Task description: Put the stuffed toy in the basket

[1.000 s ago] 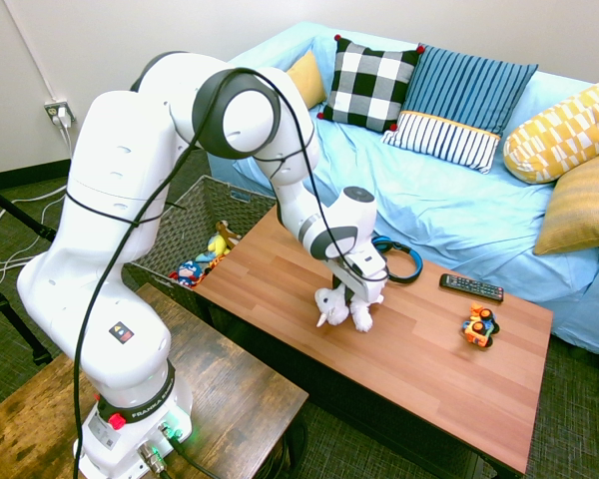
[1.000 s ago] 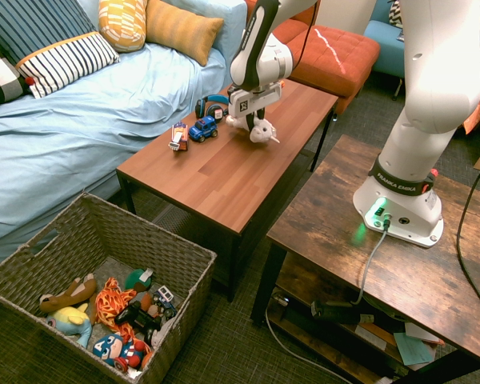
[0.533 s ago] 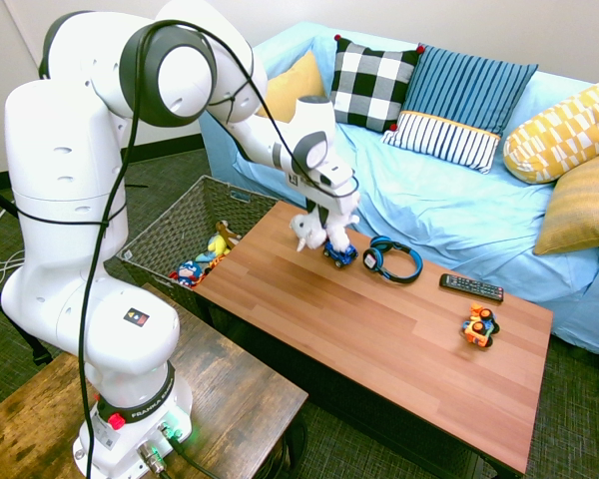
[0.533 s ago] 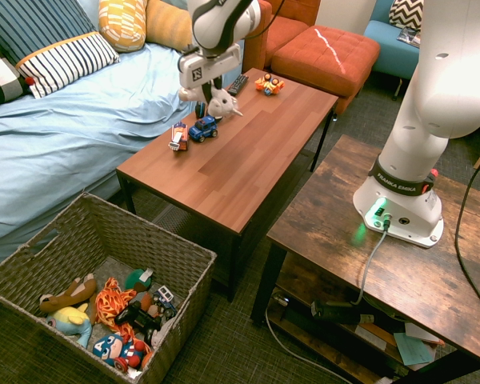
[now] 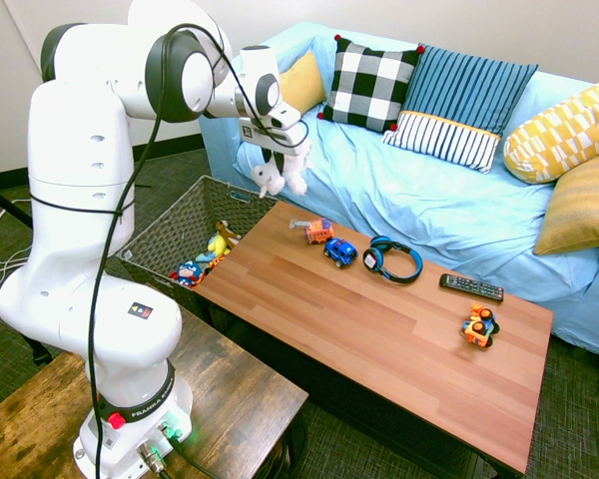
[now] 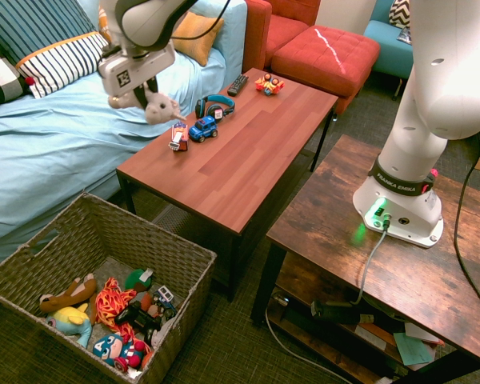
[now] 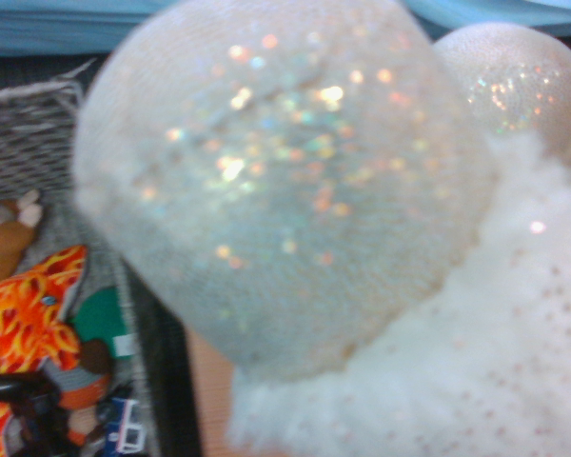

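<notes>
1. One arm is at work; its gripper (image 5: 277, 160) points down and is closed on the stuffed toy (image 5: 279, 179), which dangles beneath it in mid-air, clear of any surface.
2. Stuffed toy: in the second exterior view the stuffed toy (image 6: 150, 102) hangs above the table's end nearest the basket, beside the blue sofa (image 6: 56, 136). In the wrist view its sparkly foot pads and white fur (image 7: 285, 181) fill most of the picture, out of focus.
3. Basket (image 5: 180, 232): on the floor just beyond that end of the coffee table (image 5: 399, 349), in front of the sofa. Seen from the second exterior view, the basket (image 6: 40, 252) is open-topped and already holds several toys along one side; the wrist view shows part of its woven wall and some of these toys below the plush.
4. Other items on the table, none touched: two small toy cars (image 5: 329, 242), headphones (image 5: 393, 259), a remote (image 5: 470, 287) and an orange toy vehicle (image 5: 479, 326).
5. Step in hand (judgement): the carry phase, with the toy lifted and not yet over the basket opening.
6. Next move (judgement): the arm must travel past the table edge until the toy hangs over the basket's interior, lower somewhat, then part its fingers. The floppy limbs may catch the rim if release comes too near the wall.
</notes>
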{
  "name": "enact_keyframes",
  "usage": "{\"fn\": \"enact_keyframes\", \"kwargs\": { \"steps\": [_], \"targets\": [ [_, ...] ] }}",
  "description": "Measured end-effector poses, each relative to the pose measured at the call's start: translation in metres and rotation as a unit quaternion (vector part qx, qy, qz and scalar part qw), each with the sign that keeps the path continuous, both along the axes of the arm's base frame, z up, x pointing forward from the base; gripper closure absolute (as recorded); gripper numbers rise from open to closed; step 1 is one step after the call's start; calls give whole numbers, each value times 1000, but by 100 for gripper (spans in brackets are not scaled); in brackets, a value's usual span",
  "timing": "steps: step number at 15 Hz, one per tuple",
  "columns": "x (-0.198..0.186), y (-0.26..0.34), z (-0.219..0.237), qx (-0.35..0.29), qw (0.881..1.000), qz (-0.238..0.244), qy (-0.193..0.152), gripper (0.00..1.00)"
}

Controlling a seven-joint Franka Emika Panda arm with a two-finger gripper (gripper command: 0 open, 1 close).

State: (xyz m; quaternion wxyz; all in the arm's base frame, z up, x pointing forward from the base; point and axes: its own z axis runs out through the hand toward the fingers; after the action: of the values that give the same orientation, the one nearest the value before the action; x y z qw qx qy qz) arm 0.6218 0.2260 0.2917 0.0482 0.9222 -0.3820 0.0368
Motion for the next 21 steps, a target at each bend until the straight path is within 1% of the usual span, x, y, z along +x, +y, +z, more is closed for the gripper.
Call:
{"fn": "enact_keyframes", "kwargs": {
  "steps": [3,5,8,11,12,15,21],
  "targets": [
    [-8,97,-20,3,999,40,12,100],
    [-14,149,-37,7,998,63,24,100],
    [-25,199,-72,25,995,84,48,100],
    [-34,225,-104,32,993,98,64,100],
    [-37,230,-112,32,992,99,73,0],
    [-45,240,-127,24,990,101,97,0],
    [-40,235,-133,14,990,97,101,0]
  ]
}}
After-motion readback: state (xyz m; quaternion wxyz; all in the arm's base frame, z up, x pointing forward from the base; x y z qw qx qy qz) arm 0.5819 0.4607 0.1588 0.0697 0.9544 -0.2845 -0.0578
